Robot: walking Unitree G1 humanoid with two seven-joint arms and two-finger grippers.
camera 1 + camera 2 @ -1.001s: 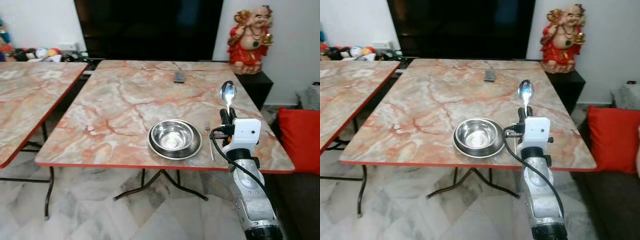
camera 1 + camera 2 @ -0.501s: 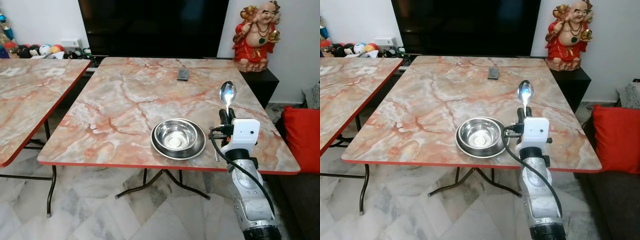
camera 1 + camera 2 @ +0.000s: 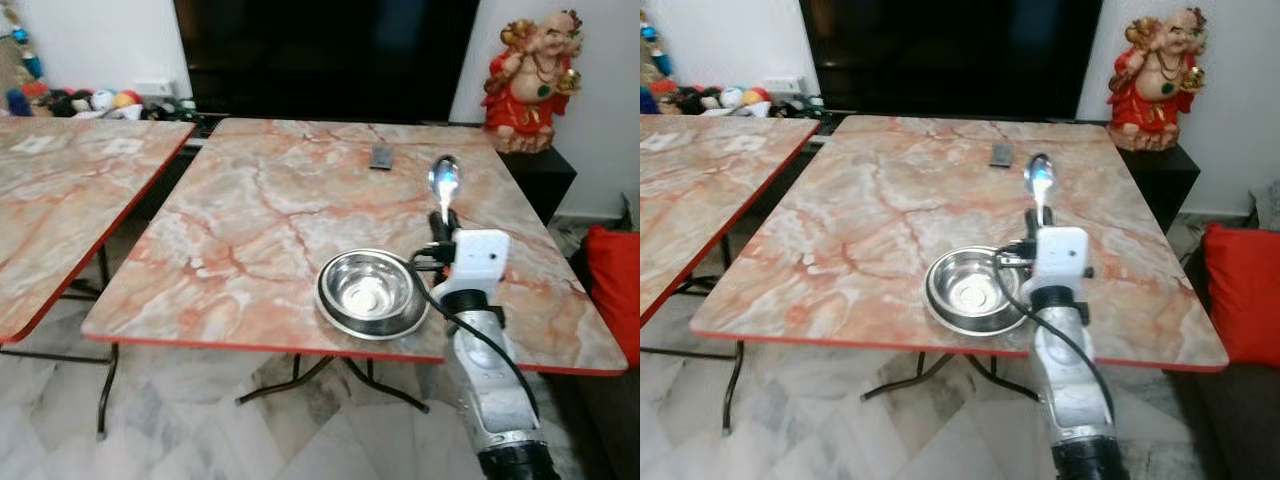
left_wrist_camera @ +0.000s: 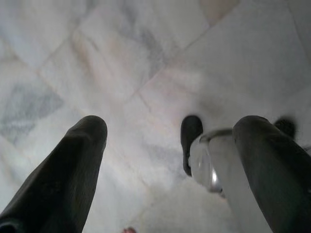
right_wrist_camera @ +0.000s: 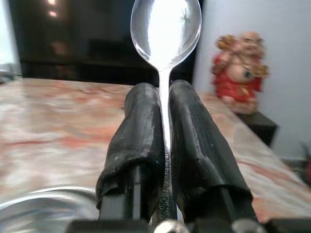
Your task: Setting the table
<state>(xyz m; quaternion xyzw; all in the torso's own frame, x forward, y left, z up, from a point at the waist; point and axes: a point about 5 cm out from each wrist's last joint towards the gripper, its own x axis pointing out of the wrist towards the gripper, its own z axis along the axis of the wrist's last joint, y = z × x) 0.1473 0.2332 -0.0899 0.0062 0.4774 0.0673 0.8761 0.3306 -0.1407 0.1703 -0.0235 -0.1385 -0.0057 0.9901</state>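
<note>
Spoon shiny, upright, pinched in right gripper.

No text, label, brand, number or sign can be read anywhere, except the letters "ESS" on the spoon handle.

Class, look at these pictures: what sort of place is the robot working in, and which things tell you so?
Probably a home living or dining room: a marble-patterned folding table holding a steel bowl, a big dark television behind it, and a red laughing-Buddha statue. The right gripper holds a spoon.

Home living room (television, statue).
</note>
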